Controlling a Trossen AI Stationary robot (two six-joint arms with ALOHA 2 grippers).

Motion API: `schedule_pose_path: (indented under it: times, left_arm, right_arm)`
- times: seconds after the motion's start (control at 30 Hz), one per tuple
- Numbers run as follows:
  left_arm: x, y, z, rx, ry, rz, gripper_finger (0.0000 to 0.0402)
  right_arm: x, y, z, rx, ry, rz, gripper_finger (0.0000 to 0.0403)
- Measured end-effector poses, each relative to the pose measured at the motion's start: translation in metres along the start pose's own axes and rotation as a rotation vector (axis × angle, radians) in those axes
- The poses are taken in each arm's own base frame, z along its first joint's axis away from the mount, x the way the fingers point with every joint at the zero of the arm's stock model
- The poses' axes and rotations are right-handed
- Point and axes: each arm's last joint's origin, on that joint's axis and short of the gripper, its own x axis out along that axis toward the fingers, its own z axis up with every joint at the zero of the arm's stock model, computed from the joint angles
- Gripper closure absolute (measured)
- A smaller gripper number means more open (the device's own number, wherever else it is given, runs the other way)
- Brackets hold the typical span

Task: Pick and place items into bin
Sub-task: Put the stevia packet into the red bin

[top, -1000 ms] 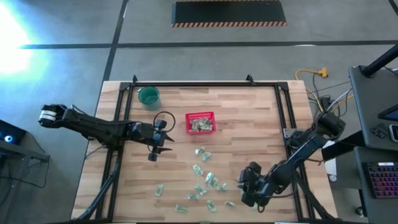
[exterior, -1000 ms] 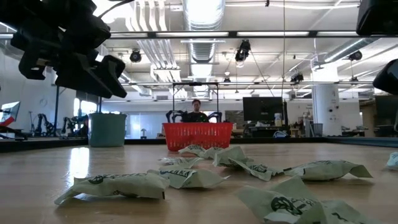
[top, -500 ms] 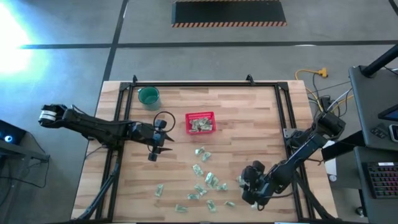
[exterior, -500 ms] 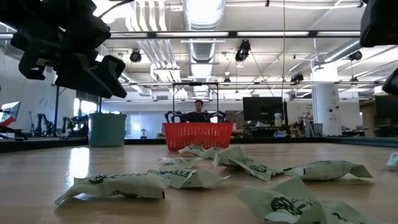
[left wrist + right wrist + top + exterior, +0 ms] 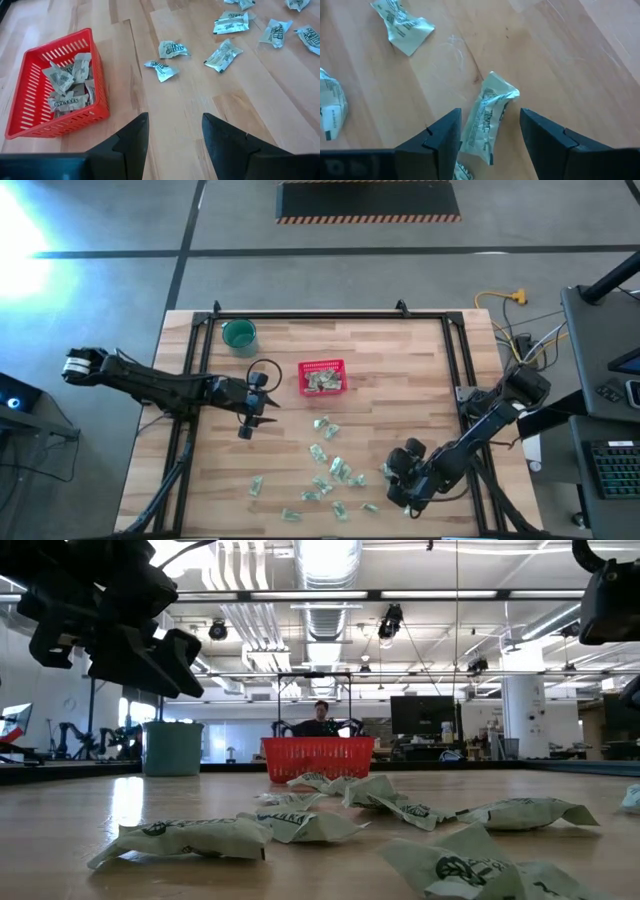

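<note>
While the left pincer (image 5: 172,137) waits open beside the red basket (image 5: 30,85), the right pincer (image 5: 490,137) hangs open, empty, straddling a packet (image 5: 489,117) lying lengthwise between its fingers on the desk (image 5: 560,60).

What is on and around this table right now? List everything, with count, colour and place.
Packets: more than a dozen loose, pale green and white, scattered on the near middle of the table; several more inside the basket.
Basket: one, red, mesh-sided, at the table's middle.
Cup: one, teal-green, round, far left corner.
Table: one, pale wood, framed by black rails.
Person: one, in the room behind the basket in the low view.
Left gripper: dark, open and empty, just left of the basket.
Right gripper: dark, open, straddling one packet at the right edge of the scatter.
</note>
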Motion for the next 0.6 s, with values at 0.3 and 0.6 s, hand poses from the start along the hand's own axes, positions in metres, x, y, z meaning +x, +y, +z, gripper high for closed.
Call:
schedule_pose_path:
  times: [0.3,0.6]
  left_arm:
    - [0.0002,-0.0003,-0.001,0.0,0.003,-0.001,0.0233]
    - [0.0005,-0.0006,-0.0025,0.0,0.008,-0.001,0.0233]
  right_arm:
    - [0.0002,-0.0038,-0.0005,-0.023,-0.005,-0.041,0.0221]
    - [0.0008,-0.0048,0.001,-0.04,-0.022,-0.052,0.0268]
